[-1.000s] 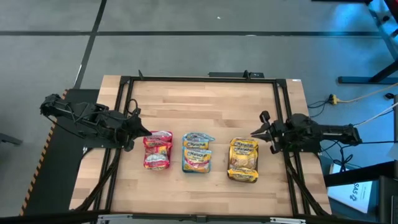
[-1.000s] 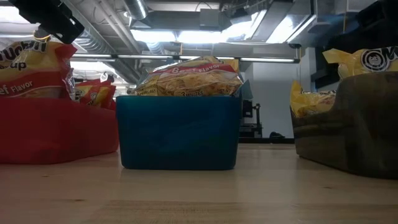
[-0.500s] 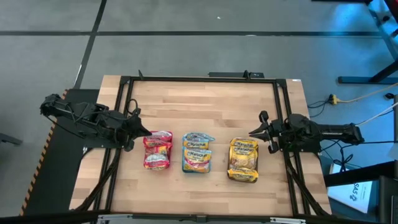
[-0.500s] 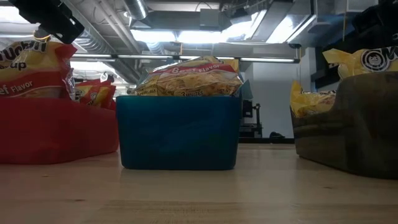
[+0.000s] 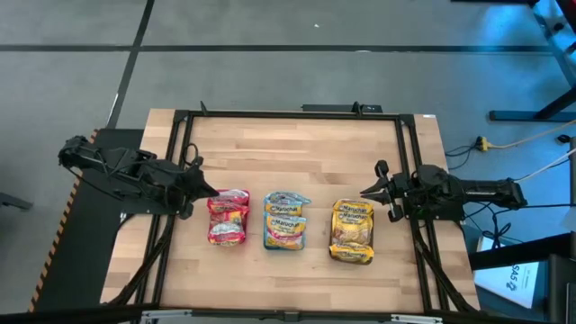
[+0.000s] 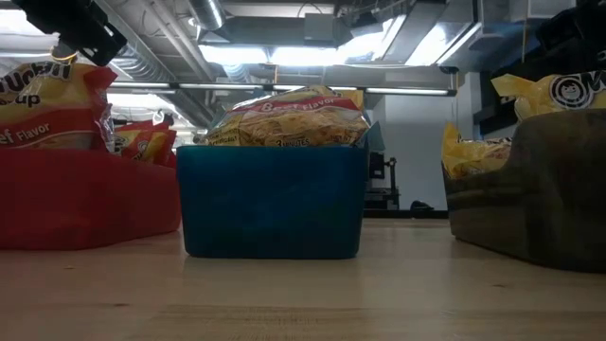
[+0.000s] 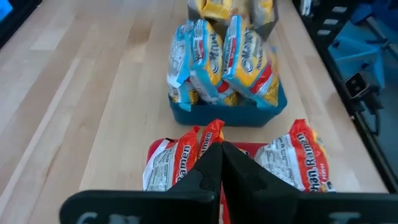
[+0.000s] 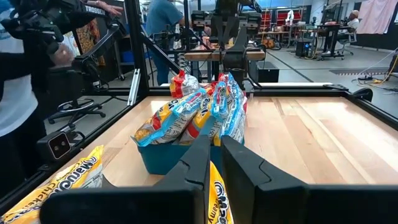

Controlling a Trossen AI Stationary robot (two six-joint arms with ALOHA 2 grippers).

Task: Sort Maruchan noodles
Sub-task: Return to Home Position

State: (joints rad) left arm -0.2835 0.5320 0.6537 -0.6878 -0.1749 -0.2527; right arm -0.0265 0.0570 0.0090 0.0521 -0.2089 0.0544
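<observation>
On my tabletop (image 5: 297,153), yellow packets (image 5: 352,229) read "Maruchan"; red packets (image 7: 171,168) read "Ramen" and "Flavor".

Three bins on the table: one red bin (image 6: 76,194), one blue bin (image 6: 270,201), one dark grey bin (image 6: 540,189).
At least three red packets (image 7: 180,165) and about four blue-edged packets (image 7: 217,59); the yellow packets (image 5: 353,229) are too piled to count.

High view: overhead, straight down, far, whole pale wooden table (image 5: 297,144). Low view: tabletop level, close before blue plastic bin (image 6: 270,199), facing room. Wrist views: opposite sides, facing inward. All four share the bin's blue-edged crinkly Maruchan noodle packets (image 7: 217,59).
</observation>
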